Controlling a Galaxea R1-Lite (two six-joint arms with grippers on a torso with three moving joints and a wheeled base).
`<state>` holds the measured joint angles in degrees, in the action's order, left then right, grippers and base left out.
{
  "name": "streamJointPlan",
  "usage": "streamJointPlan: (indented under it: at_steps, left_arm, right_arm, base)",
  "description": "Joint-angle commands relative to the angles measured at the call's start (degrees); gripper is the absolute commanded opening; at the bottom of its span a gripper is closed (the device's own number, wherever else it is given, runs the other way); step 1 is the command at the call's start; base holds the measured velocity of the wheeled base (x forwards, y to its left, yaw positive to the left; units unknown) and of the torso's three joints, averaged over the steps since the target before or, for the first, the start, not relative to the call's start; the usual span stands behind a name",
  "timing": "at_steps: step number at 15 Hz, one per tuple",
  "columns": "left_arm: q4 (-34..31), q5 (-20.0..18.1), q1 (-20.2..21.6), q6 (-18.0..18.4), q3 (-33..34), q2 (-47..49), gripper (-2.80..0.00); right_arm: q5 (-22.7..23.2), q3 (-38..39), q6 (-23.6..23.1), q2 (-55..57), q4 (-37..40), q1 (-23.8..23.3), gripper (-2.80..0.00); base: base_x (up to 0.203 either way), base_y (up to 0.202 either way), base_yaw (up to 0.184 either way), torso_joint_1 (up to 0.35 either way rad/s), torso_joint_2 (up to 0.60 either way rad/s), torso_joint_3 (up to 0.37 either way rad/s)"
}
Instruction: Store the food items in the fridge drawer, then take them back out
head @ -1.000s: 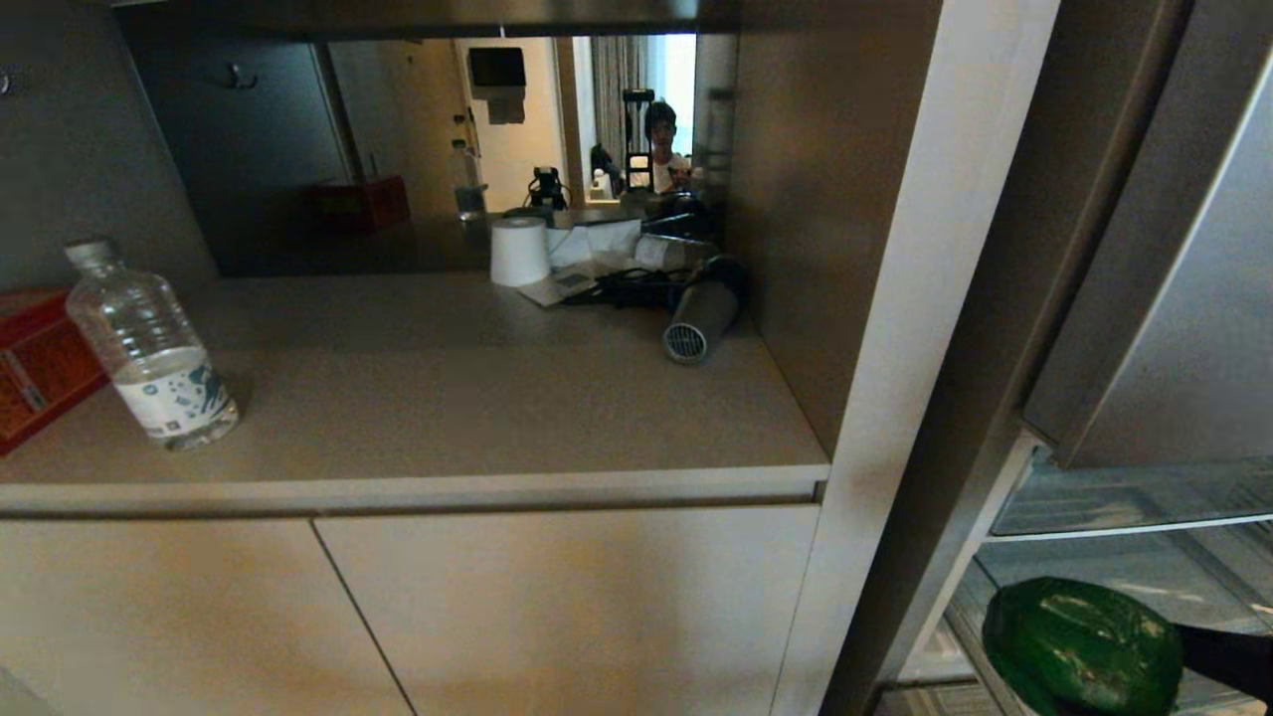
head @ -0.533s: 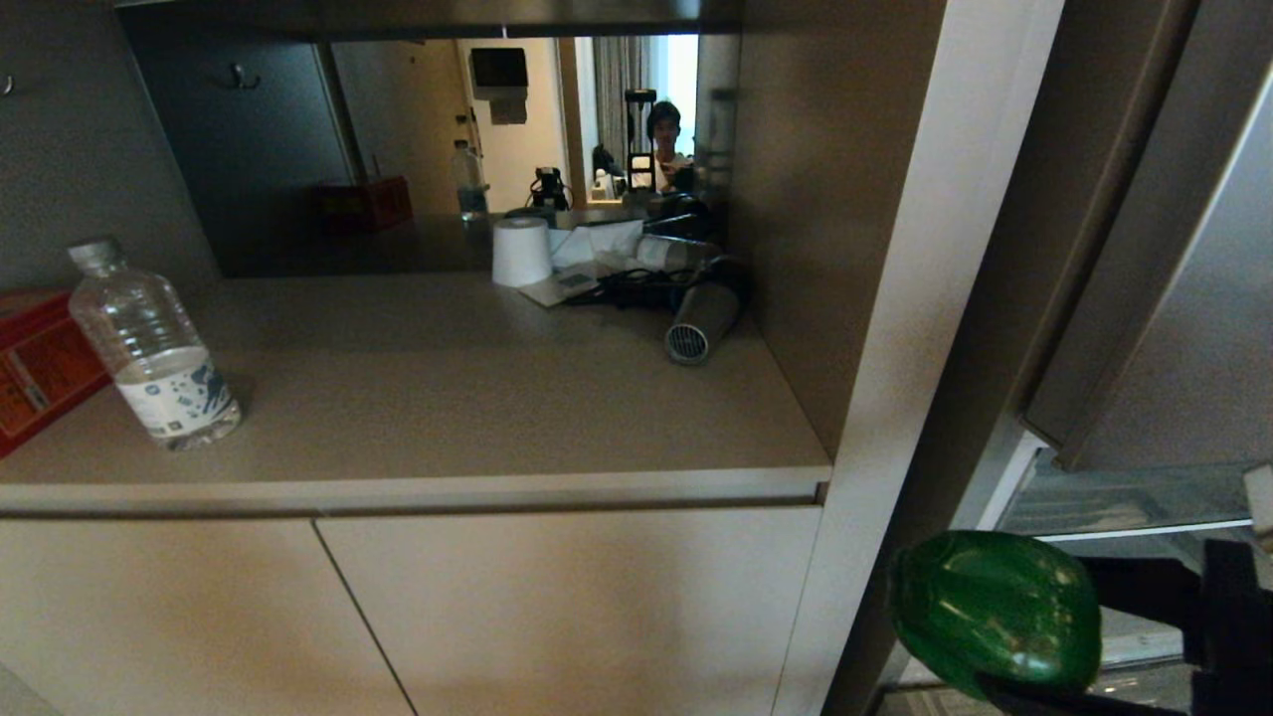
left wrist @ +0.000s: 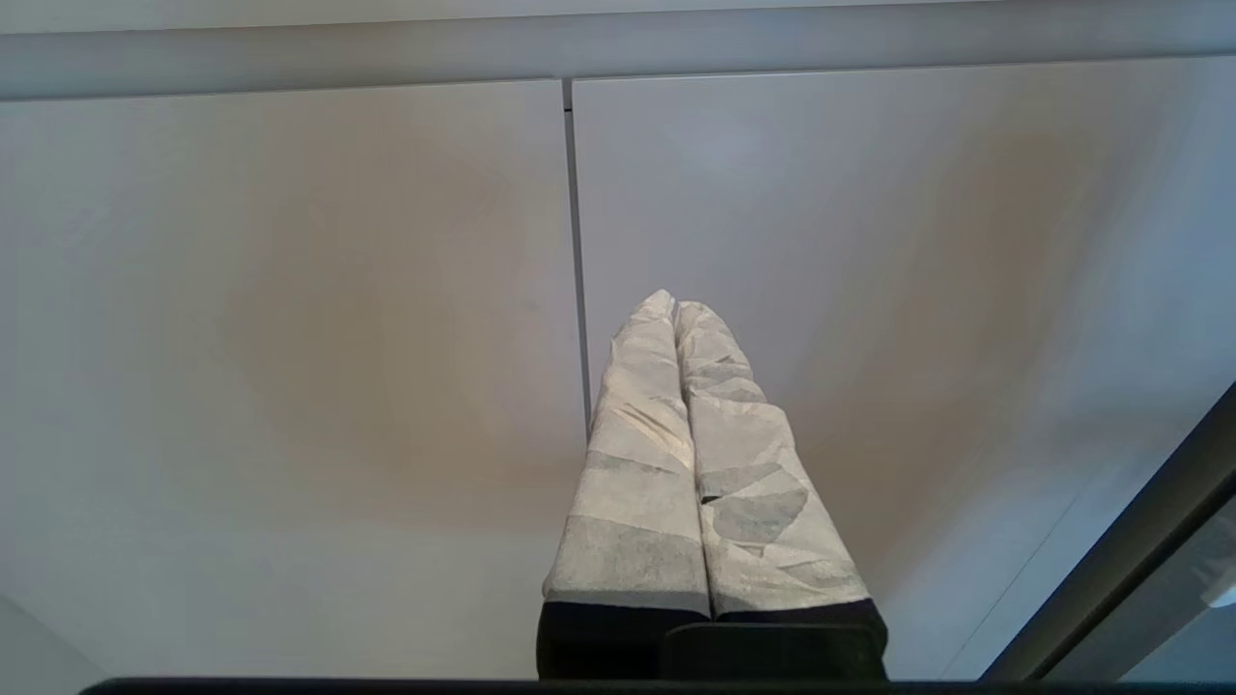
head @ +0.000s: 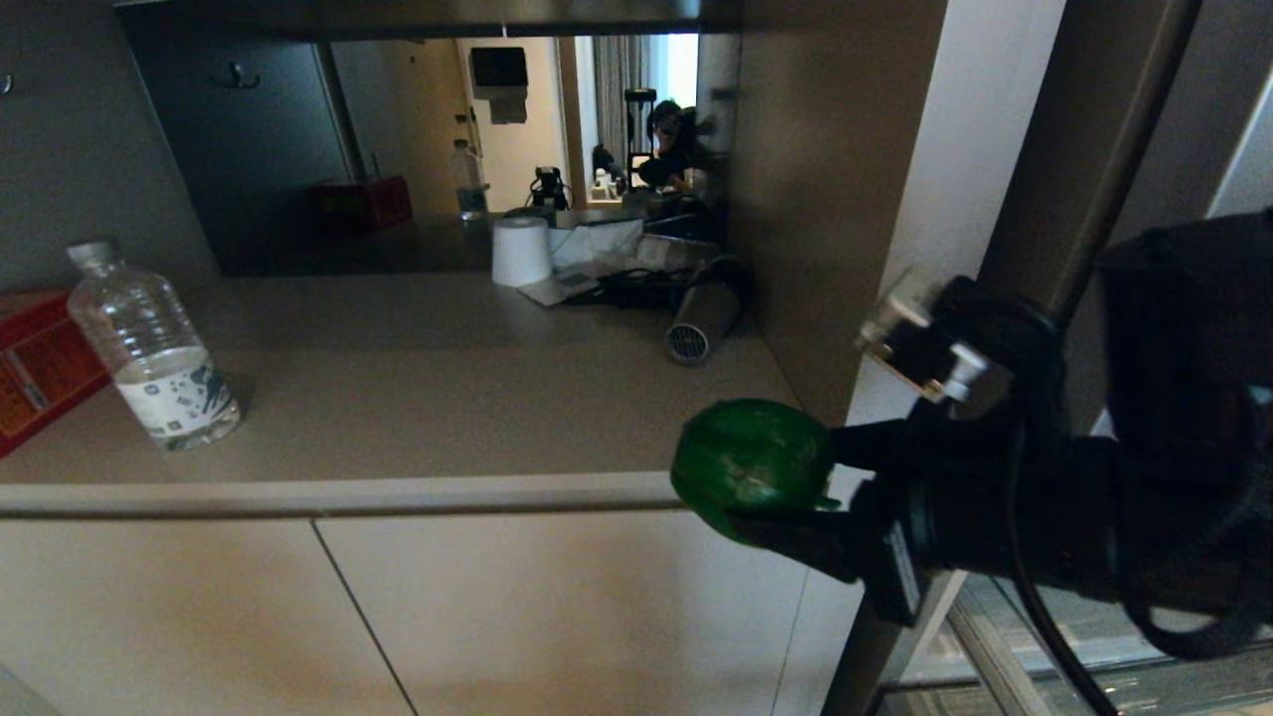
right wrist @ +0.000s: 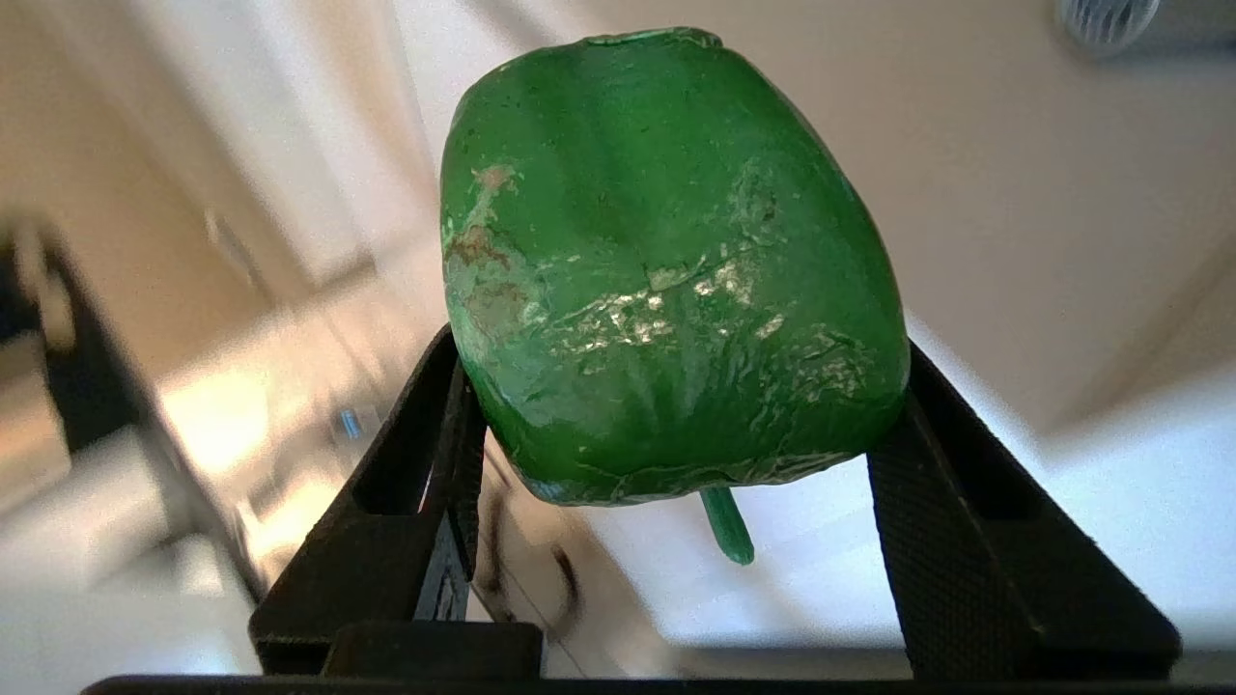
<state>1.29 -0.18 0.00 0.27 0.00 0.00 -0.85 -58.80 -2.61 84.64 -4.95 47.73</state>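
A glossy green bell pepper (head: pixel 753 462) hangs in the air at the front right corner of the beige countertop (head: pixel 448 398). My right gripper (head: pixel 761 487) is shut on it. In the right wrist view the black fingers (right wrist: pixel 425 454) press the pepper (right wrist: pixel 666 270) from both sides, with its stem toward the camera. The fridge drawer is mostly hidden behind my right arm; only a strip of clear plastic (head: pixel 1034 646) shows at the lower right. My left gripper (left wrist: pixel 673 304) is shut on nothing and parked in front of the beige cabinet doors (left wrist: pixel 290 338).
On the counter stand a clear water bottle (head: pixel 151 348) and a red box (head: pixel 35 363) at the left, and a white paper roll (head: pixel 520 251) and a hair dryer (head: pixel 701 320) at the back. A white pillar (head: pixel 925 199) separates counter and fridge. A mirror reflects a person (head: pixel 668 139).
My right gripper has carried the pepper up out of the fridge's clear bin and leftward past the pillar to the counter's front corner. The left arm has not moved.
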Motion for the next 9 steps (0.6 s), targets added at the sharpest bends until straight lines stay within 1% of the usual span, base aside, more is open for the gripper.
streamJointPlan:
  at_steps: [1, 3, 5, 7, 9]
  left_arm:
    - [0.03, 0.01, 0.00, 0.00, 0.62, 0.09, -2.80]
    - [0.03, 0.01, 0.00, 0.00, 0.62, 0.09, -2.80]
    - [0.03, 0.01, 0.00, 0.00, 0.62, 0.09, -2.80]
    - [0.03, 0.01, 0.00, 0.00, 0.62, 0.09, -2.80]
    - [0.03, 0.01, 0.00, 0.00, 0.62, 0.09, -2.80]
  right_arm:
    - [-1.92, -5.81, 3.57, 8.37, 0.01, 0.90, -2.80]
    - [-7.91, -10.11, 6.48, 13.69, 0.02, 1.03, -2.80]
    - [-14.54, -15.03, 7.29, 18.52, 0.03, 1.08, -2.80]
    - [-17.92, -19.96, 7.67, 22.14, 0.03, 0.91, -2.80]
    - [-21.98, -24.38, 9.18, 25.89, 0.09, 0.55, -2.80]
  base:
    - [0.000, 0.000, 0.000, 0.000, 0.00, 0.000]
    - [0.000, 0.000, 0.000, 0.000, 0.00, 0.000]
    - [0.000, 0.000, 0.000, 0.000, 0.00, 0.000]
    - [0.000, 0.000, 0.000, 0.000, 0.00, 0.000]
    - [0.000, 0.000, 0.000, 0.000, 0.00, 0.000]
